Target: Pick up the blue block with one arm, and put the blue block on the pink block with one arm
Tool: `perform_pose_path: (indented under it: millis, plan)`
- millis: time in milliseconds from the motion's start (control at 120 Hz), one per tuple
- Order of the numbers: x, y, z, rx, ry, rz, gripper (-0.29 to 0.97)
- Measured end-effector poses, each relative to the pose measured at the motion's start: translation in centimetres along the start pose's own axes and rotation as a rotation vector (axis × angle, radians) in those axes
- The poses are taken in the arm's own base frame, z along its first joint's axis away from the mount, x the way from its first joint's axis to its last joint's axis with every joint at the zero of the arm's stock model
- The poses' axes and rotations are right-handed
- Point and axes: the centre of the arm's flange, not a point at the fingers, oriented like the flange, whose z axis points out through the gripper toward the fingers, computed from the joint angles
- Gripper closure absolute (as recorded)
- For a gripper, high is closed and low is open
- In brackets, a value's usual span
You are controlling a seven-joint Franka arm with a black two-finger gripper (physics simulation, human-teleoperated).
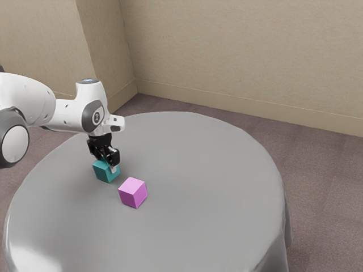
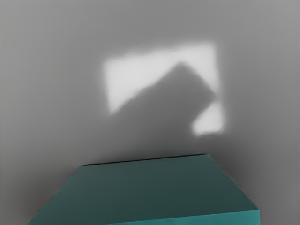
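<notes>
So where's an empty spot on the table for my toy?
The table is bare from the pink block across to the exterior view's right rim, and along the near rim. It's crowded where the arm reaches down to the blue block, close beside the pink one.

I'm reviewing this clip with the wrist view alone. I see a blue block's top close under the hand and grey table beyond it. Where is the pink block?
Observer: The pink block sits on the table, just to the exterior view's right of the blue block and a little nearer that camera.
Operator: Do the two touch?
Observer: No, a narrow gap of table shows between them.
Operator: And where is the gripper?
Observer: The gripper is right at the blue block's top, over the part of the table toward the exterior view's left.
</notes>
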Motion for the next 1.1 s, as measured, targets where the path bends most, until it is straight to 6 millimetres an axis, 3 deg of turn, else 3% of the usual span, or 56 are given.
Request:
perform_pose_path:
  millis: [233,400,633,1100]
  plan:
    - [0.3,0.3,-1.7,0.006,0.026,0.004,0.27]
    - [0.5,1.5,-7.1,0.016,0.104,0.02,0.29]
    - [0.0,5.3,-10.3,-0.004,0.134,0.054,0.29]
    - [-4.4,11.2,-10.1,-0.026,0.089,0.059,0.29]
